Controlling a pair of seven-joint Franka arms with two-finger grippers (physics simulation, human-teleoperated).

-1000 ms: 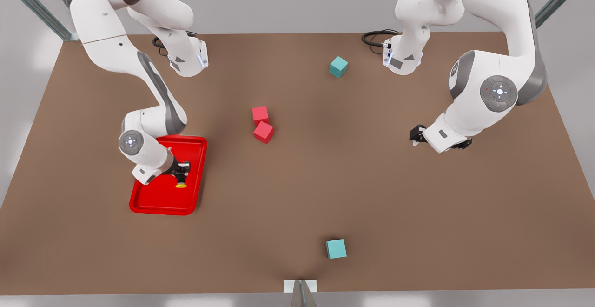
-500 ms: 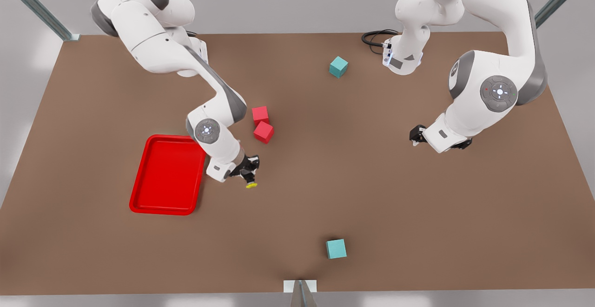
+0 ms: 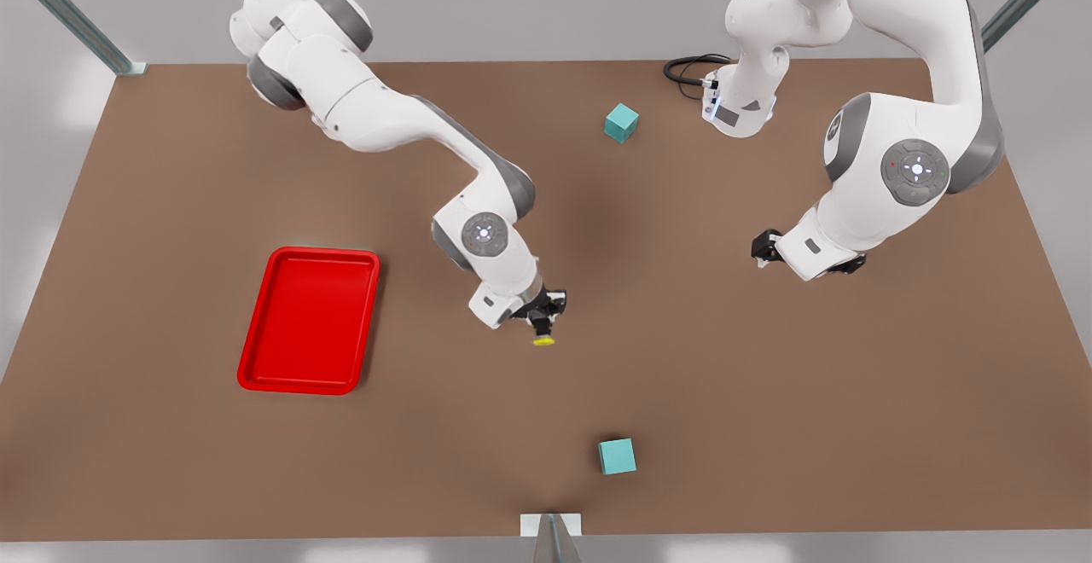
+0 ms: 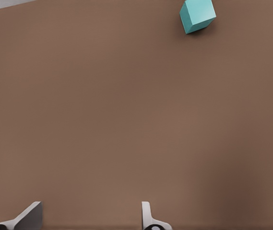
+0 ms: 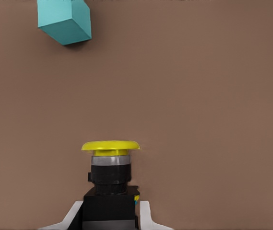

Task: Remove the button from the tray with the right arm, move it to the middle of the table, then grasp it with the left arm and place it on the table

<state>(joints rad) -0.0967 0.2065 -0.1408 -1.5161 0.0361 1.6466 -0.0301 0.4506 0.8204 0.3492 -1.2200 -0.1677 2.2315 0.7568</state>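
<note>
The right gripper (image 3: 543, 324) hangs over the middle of the matte brown counter (image 3: 768, 392), its jaws closed on the boxy black base of the button (image 3: 543, 340), whose glossy yellow dome-rimmed cap sticks out beyond the fingertips on a short black neck with a grey ring; in the right wrist view the button (image 5: 110, 167) sits squarely between the pale finger pads, held clear of the flat surface. A teal cube (image 3: 617, 455) with crisp edges lies out ahead of those jaws, toward the counter's near edge. The shallow red tray (image 3: 310, 320), smooth and shiny with rounded corners and a raised rim, lies well apart from the right gripper, on the front view's left. The left gripper (image 3: 762, 249) waits well apart on the front view's right, held above bare counter; in the left wrist view its two pale fingertips (image 4: 147, 215) stand wide apart with nothing between them. A second teal cube (image 3: 621, 122) rests near the far edge.
</note>
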